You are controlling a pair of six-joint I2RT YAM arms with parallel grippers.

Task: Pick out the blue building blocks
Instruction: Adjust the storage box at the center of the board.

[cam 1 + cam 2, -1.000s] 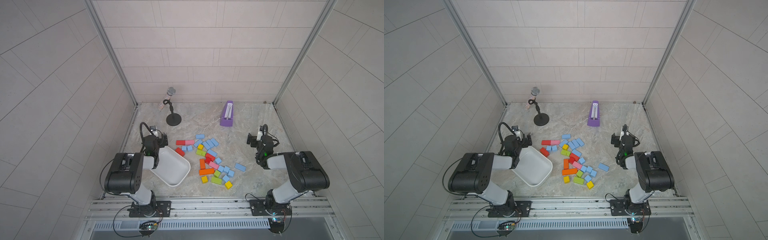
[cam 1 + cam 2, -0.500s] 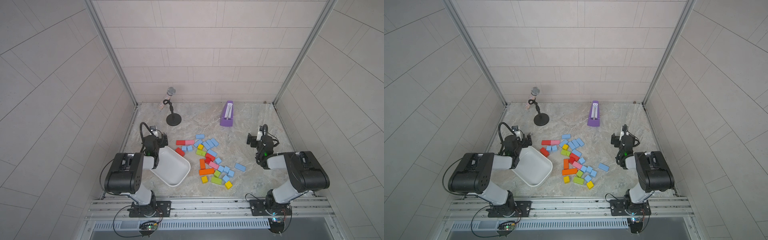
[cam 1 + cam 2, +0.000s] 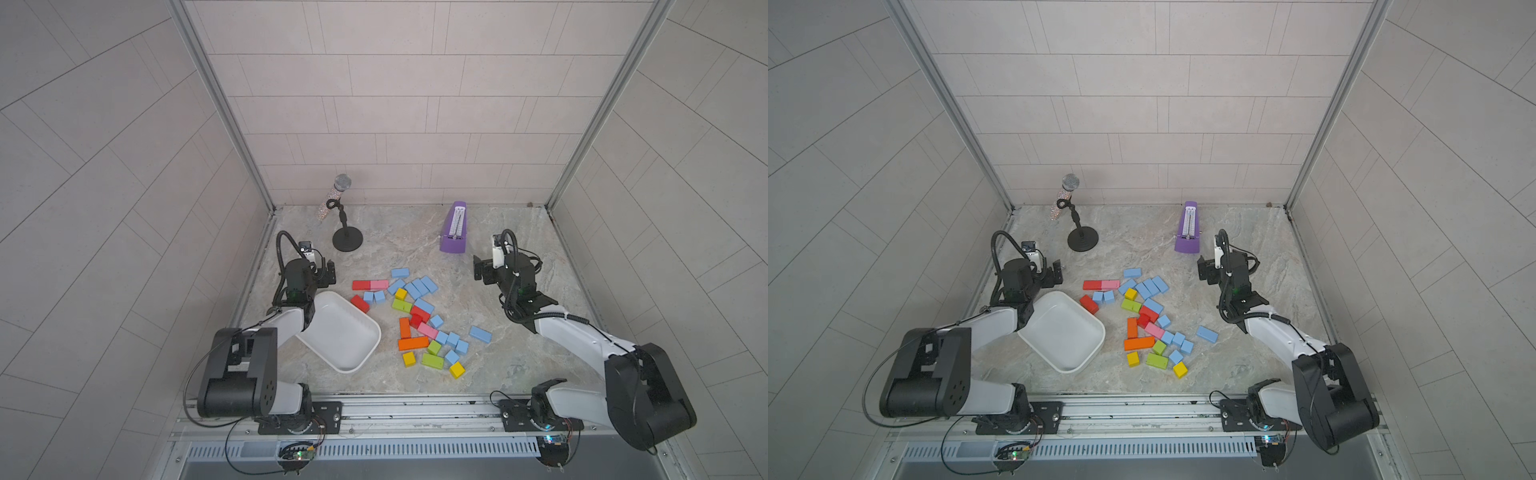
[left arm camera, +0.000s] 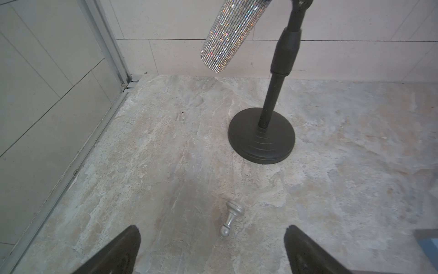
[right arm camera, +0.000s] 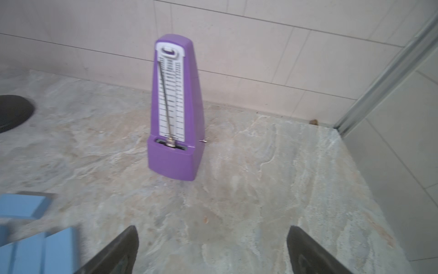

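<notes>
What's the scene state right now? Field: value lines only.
left gripper: open, empty
right gripper: open, empty, facing metronome
blue blocks: on table, mixed among other colours
white tray: holds no blocks
metronome: upright, at back
microphone: clipped in stand, at back
silver pawn-like piece: lying on table before left gripper

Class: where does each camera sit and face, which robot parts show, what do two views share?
Top views: overhead, looking down on left arm, right arm, blue building blocks, white tray.
Left wrist: on left arm, faces microphone stand; open left claw shows.
Right wrist: on right arm, faces purple metronome; open right claw shows.
Wrist views share the stand.
</notes>
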